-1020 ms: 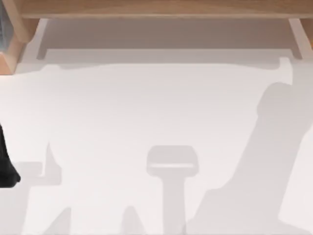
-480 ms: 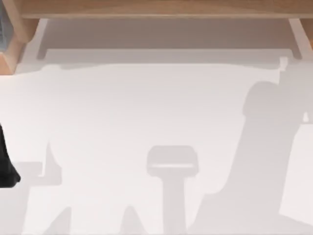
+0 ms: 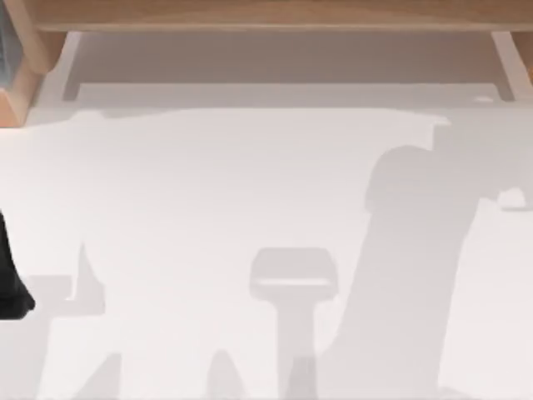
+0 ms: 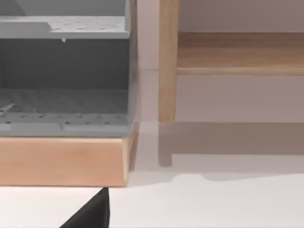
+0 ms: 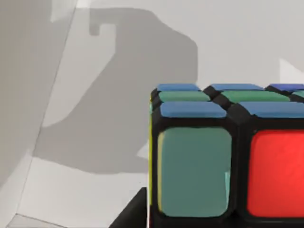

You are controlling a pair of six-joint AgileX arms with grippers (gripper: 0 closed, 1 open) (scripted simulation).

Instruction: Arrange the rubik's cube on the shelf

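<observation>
Right gripper: grip can't be told; multicoloured black-gridded rubik's cube (image 5: 228,156) sits close under its camera. Its shadow has slid left, away from the long light-brown wooden shelf's right support: carry underway.

White table (image 3: 208,183) lying under bright light, soft grey shadows falling across it. Wood-framed grey rack (image 4: 61,95) with perforated shelves sitting at the table's far left corner. Pale wall (image 4: 237,14) showing behind

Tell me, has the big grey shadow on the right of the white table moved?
Yes. The shadow has slid left, away from the long light-brown wooden shelf's right support.
</observation>
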